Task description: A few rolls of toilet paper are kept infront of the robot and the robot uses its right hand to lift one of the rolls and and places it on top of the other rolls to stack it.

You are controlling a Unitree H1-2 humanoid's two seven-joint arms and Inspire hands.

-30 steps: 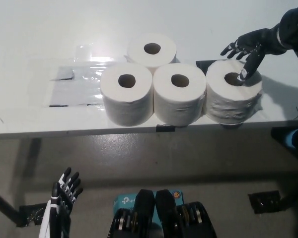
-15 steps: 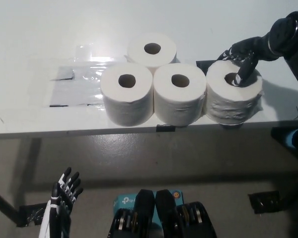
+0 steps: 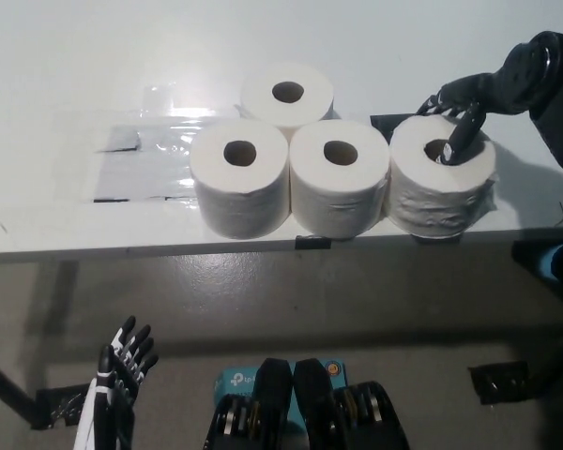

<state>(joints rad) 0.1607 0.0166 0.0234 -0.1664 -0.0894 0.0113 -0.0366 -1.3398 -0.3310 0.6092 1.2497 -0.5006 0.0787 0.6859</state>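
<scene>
The black right hand (image 3: pixel 458 117) is over the rightmost roll (image 3: pixel 443 185), one finger inside its core, at the near right of the white surface (image 3: pixel 75 56). The white left hand (image 3: pixel 117 380) hangs low, fingers spread, empty.

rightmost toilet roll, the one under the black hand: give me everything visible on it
The rightmost roll is white paper, standing on end near the front edge of the white table, core hole facing up. Its outer wrap looks wrinkled and loose low on the side. Its left side looks to touch the middle front roll. The right robot hand sits on its top with the thumb reaching into the core hole. The roll is not lifted.
</scene>
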